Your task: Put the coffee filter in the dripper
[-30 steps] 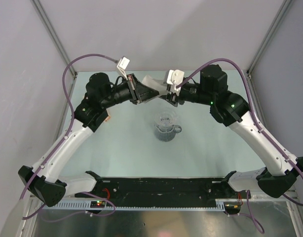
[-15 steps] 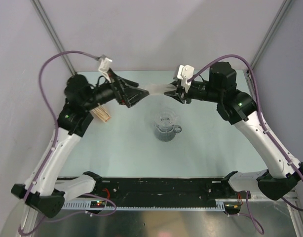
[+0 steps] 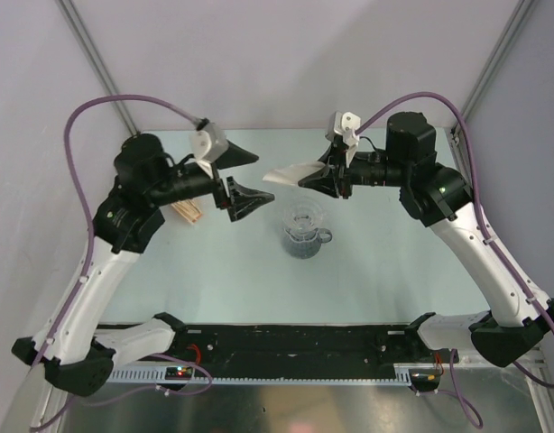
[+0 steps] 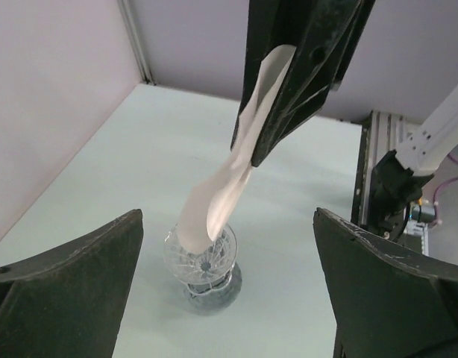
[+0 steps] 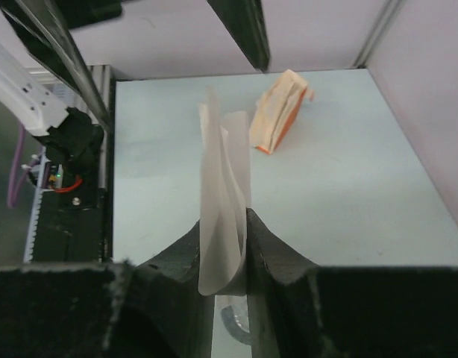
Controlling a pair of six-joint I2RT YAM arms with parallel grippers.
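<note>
The white paper coffee filter hangs in the air, folded flat, with my right gripper shut on one end of it. In the right wrist view the filter is pinched between the right gripper's two black fingers. The clear ribbed dripper sits on a grey glass jug on the table just below and nearer. My left gripper is wide open to the left of the filter, not touching it. In the left wrist view the filter's free end dangles over the dripper.
A tan stack of flat sheets with an orange band lies on the table to the left, under the left arm; the right wrist view shows the stack too. The black rail runs along the near edge.
My left gripper has let go of the filter, opened wide and pulled back to the left. The right gripper has closed on the filter and now holds it alone.
</note>
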